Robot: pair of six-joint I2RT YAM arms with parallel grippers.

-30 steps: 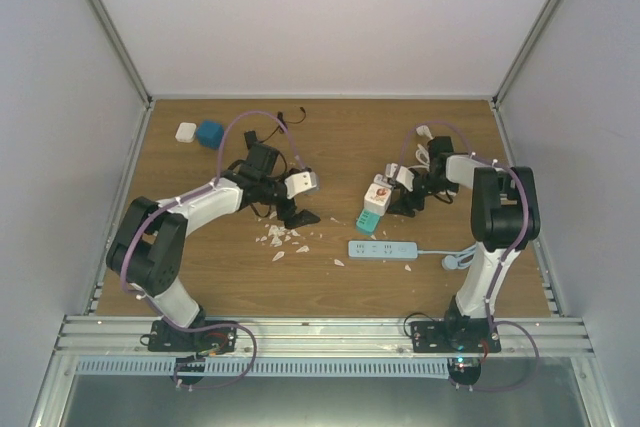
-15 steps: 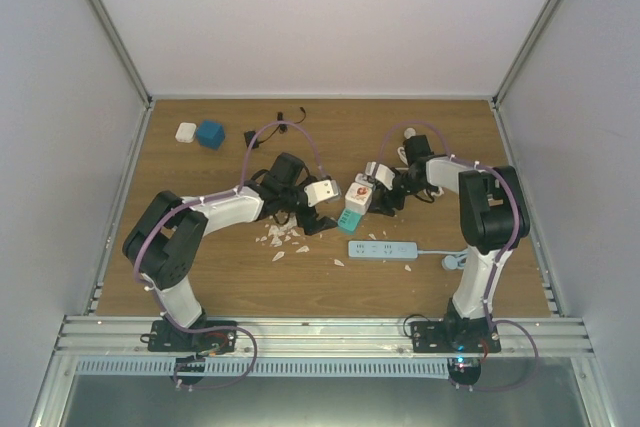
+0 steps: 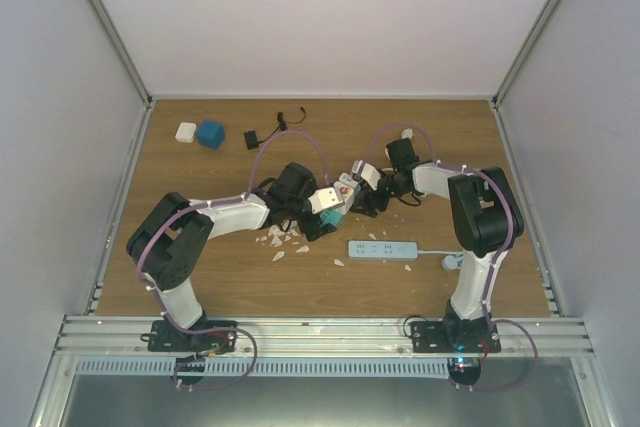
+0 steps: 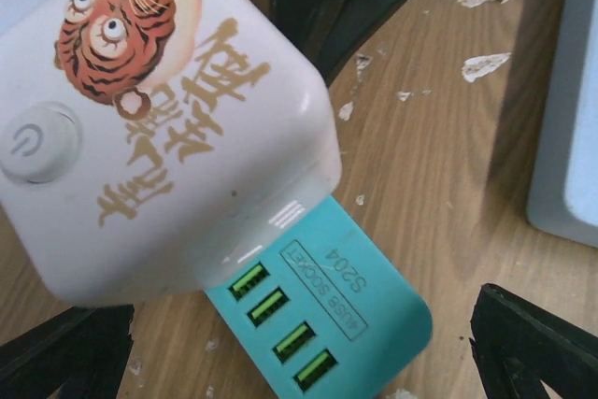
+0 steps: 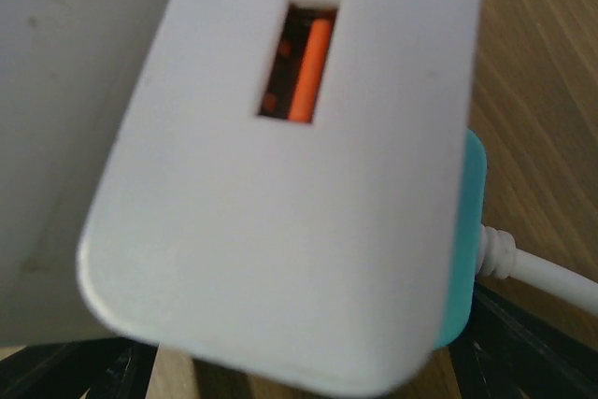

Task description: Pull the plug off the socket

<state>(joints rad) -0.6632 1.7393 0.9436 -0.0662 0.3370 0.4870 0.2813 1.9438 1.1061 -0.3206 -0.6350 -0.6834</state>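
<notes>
Covering 1 end of teal socket [image 4: 322, 324], seemingly: white plug [image 4: 159, 119].

Left arm [image 3: 225, 212]: white tubular links between bulky black joint housings, on a black base plate [image 3: 192, 335].
Right arm [image 3: 436, 178]: the same build, with white links, rounded black housings and a black base plate [image 3: 450, 333].
Cables: a purple cable [image 3: 285, 139] arcs in a loop above the left arm's white link; a matching purple cable [image 3: 388, 137] arcs over the right arm, and more purple cable curls at each base.
Left gripper [image 3: 322, 225]: black, under a white wrist block; its fingers [image 4: 537, 343] are matte black with angular edges.
Right gripper [image 3: 358, 202]: black behind a white wrist block; fingers [image 5: 528, 357] are black and ribbed.
</notes>
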